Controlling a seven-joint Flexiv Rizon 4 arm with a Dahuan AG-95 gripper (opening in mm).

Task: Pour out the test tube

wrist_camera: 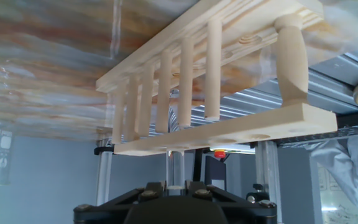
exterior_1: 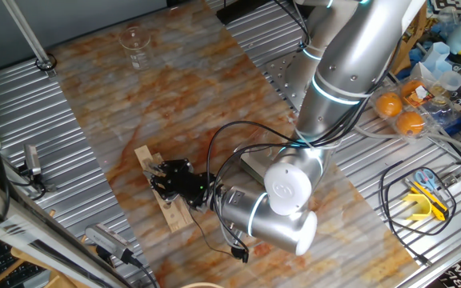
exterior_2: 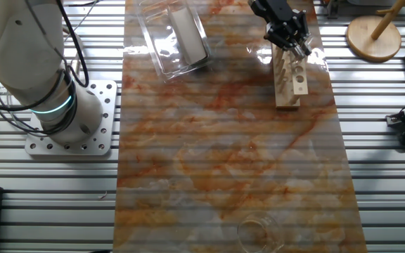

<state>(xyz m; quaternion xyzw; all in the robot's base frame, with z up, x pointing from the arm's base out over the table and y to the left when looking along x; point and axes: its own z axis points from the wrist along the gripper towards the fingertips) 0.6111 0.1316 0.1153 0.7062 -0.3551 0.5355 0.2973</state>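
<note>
Test tube (wrist_camera: 176, 167) shows only in your hand view: a clear glass stem standing in the wooden rack (exterior_2: 289, 77), between the jaws. Both fixed views hide it under the gripper (exterior_1: 160, 178) at the rack's end. Jaws' grip: cannot tell. Empty beaker (exterior_1: 135, 44) sits well apart on the bench (exterior_2: 223, 154).

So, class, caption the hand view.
Gripper at the pale wooden test-tube rack, a clear tube between its fingers.

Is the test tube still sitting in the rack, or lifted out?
In the rack: in the hand view the test tube hangs from the wooden rack, just ahead of the gripper. Grip cannot be told.
</note>
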